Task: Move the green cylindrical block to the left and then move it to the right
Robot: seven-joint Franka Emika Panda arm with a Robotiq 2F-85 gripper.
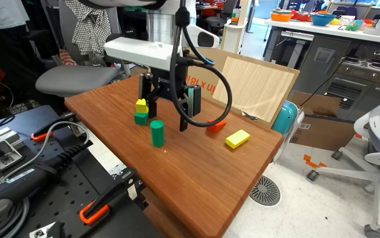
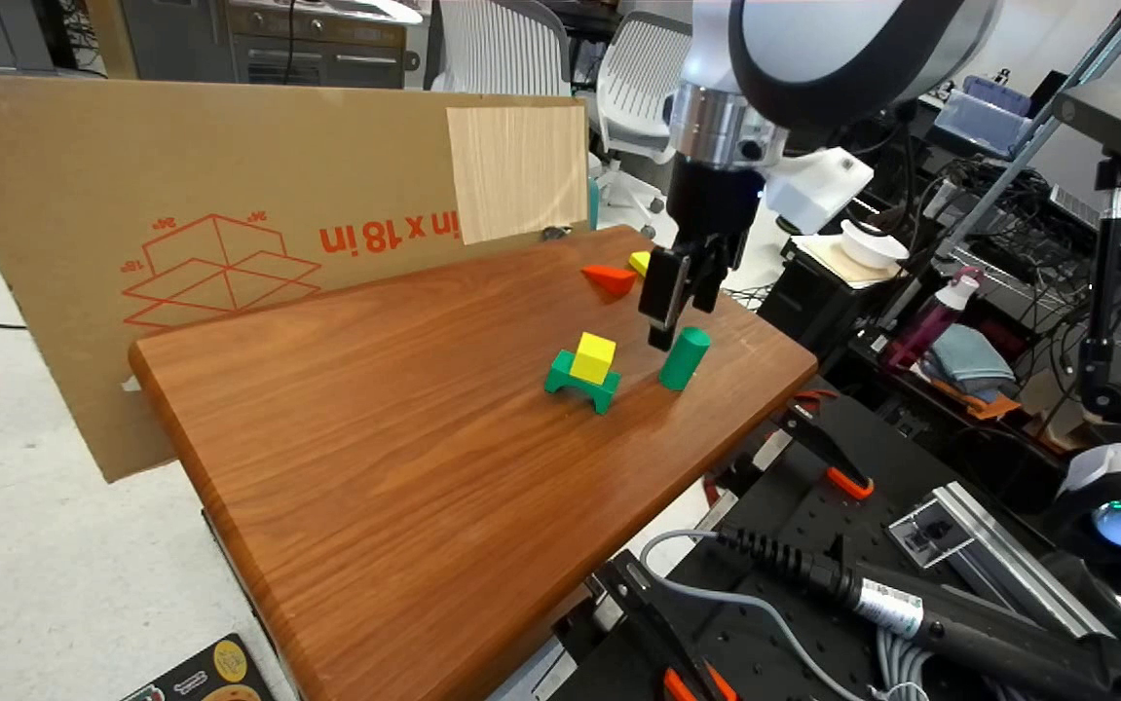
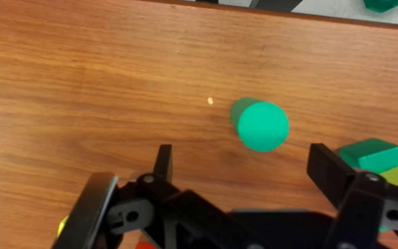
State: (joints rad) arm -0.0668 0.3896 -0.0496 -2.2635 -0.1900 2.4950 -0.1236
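Your gripper (image 3: 242, 154) holds its two fingers spread wide, tips above the wooden table (image 1: 190, 175), bare wood in view through the gap. Position of the green cylindrical block (image 3: 262, 127): on end on the table, clear of both fingers. In the wrist view you see its round top just beyond the fingertips, toward the upper edge; sideways it falls within the span of the fingers, nearer the right-hand one in that picture. In an exterior view the block (image 1: 157, 134) stands on the camera's side of the gripper, toward the table's long edge. Neighbours: a green arched block (image 2: 605, 393) with a small yellow block (image 2: 593, 357) on its top sits beside the cylinder, apart from it. In the wrist view you find that pair just past the right-hand finger (whether finger and pair touch, you cannot tell from these angles). A red wedge (image 1: 216, 126) and a flat yellow block (image 1: 237, 138) lie near each other, out past the opposite finger.
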